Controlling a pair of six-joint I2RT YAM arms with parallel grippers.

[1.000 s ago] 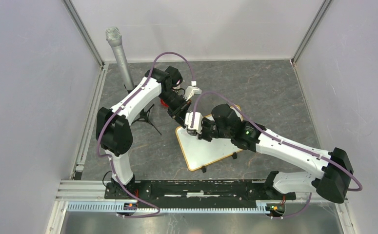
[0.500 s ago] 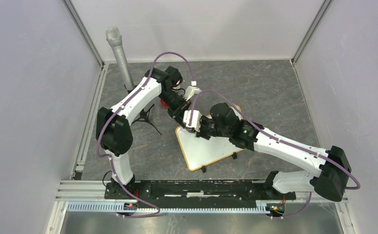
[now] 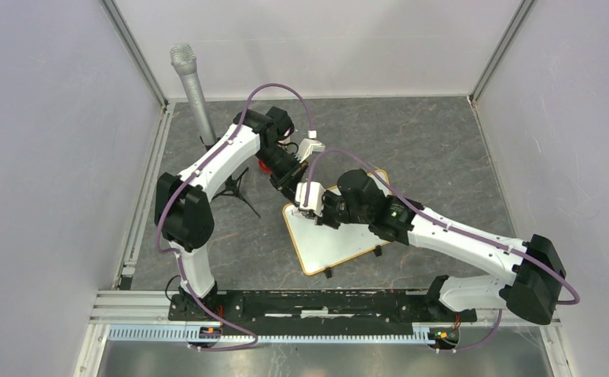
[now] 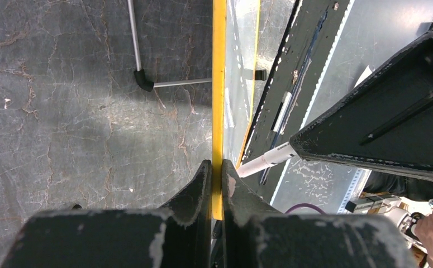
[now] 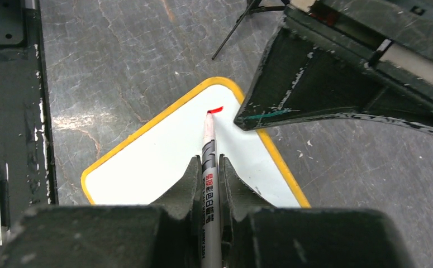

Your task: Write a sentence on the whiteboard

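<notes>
The whiteboard [image 3: 336,243], white with a yellowish frame, lies at an angle on the grey table. My left gripper [image 3: 293,191] is shut on the frame's edge [image 4: 218,100] at the far left corner; in the left wrist view its fingers [image 4: 203,178] pinch the yellow strip. My right gripper [image 5: 209,164] is shut on a grey whiteboard marker [image 5: 208,151]. The marker's tip rests on the board [image 5: 158,156] close to that corner. The only writing of the sentence that shows is one short red stroke [image 5: 215,110] at the tip.
A grey microphone [image 3: 191,82] on a black tripod [image 3: 236,187] stands left of the board, close to the left arm. Grey enclosure walls ring the table. A black rail [image 3: 309,302] carrying the arm bases runs along the near edge.
My right gripper has shifted slightly over the board's corner with the marker in it. The left arm and the board have not moved.
</notes>
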